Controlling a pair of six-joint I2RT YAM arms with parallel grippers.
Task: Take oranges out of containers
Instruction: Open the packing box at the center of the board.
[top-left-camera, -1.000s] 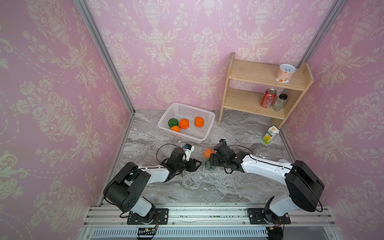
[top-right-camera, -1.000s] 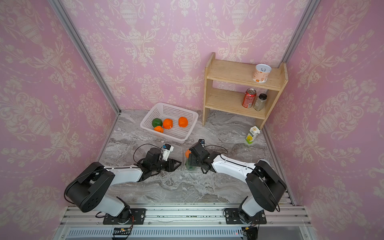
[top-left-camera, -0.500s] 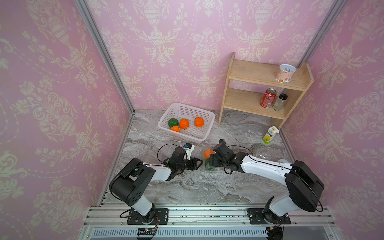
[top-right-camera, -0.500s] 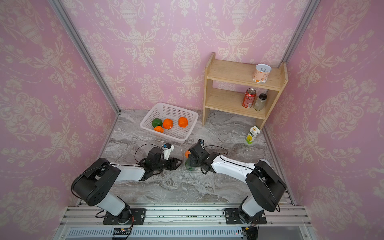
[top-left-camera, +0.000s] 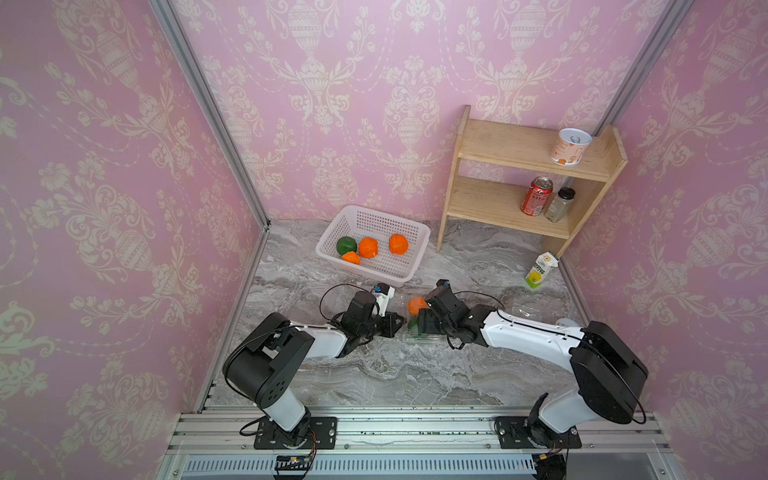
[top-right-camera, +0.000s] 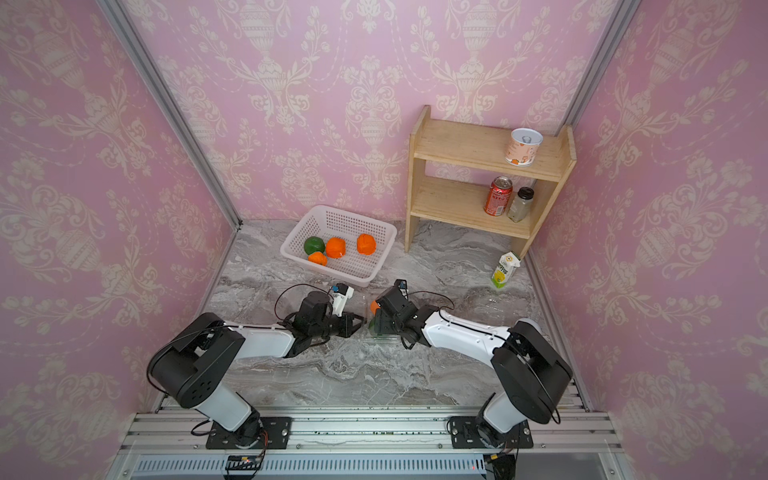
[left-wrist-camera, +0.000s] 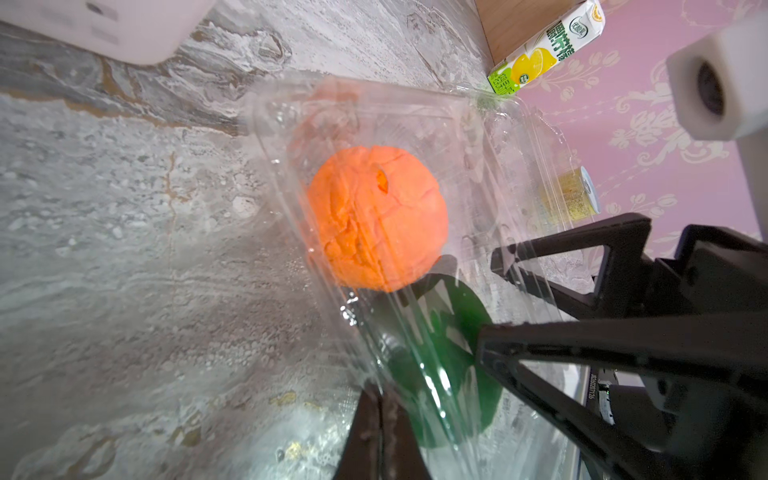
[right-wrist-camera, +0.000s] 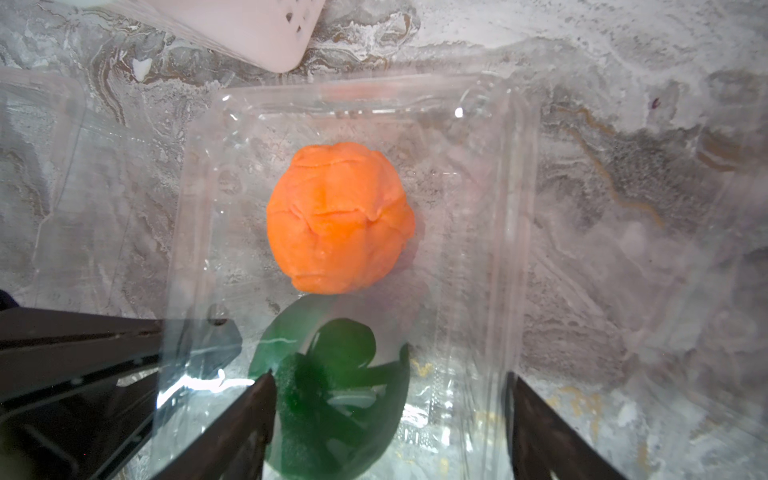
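A clear plastic container (top-left-camera: 420, 338) lies mid-table between my two grippers, and in it are a bright orange (left-wrist-camera: 376, 216) and a dark green orange (right-wrist-camera: 332, 374). My left gripper (left-wrist-camera: 380, 399) is shut, its fingertips pinched on the container's thin edge near the green fruit. From the opposite side my right gripper (right-wrist-camera: 388, 378) stands open over the container. One of its fingers is beside the green orange and the other is at the container's far wall. In both top views the two grippers nearly meet at the container (top-right-camera: 380, 336).
A white perforated basket (top-left-camera: 370, 216) behind holds several oranges, one of them green (top-left-camera: 345, 245). A wooden shelf (top-left-camera: 494, 203) at the back right carries a red can (top-left-camera: 536, 201), a jar and a tin. A juice carton (top-left-camera: 540, 270) stands near it. More clear plastic (top-left-camera: 525, 307) lies to the right.
My left gripper has slid right, up to the container, and its jaws have closed on the plastic edge. The right arm has kept still.
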